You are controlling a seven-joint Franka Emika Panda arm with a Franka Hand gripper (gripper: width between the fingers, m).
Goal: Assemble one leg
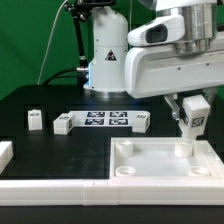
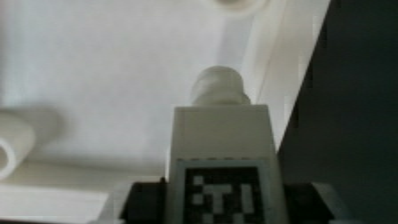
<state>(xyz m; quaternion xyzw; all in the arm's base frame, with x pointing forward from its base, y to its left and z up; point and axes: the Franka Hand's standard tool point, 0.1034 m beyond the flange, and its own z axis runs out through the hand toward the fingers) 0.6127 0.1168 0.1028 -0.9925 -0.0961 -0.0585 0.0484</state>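
My gripper (image 1: 190, 112) is shut on a leg (image 1: 189, 122), a small white post with a black-and-white tag on its side. It holds the leg upright over the far right corner of the large white square tray-like piece (image 1: 150, 168), with the leg's lower peg at or just above that corner. In the wrist view the leg (image 2: 221, 140) runs from between the dark fingers toward the white piece (image 2: 107, 70), its rounded peg tip near a raised rim. Other legs lie on the table: one (image 1: 35, 119) at the exterior view's left, one (image 1: 63, 124), and one (image 1: 141, 122).
The marker board (image 1: 105, 119) lies on the black table behind the square piece. A white frame edge (image 1: 50, 186) runs along the front, with a white part (image 1: 4, 154) at the exterior view's left edge. The robot base (image 1: 105, 60) stands at the back.
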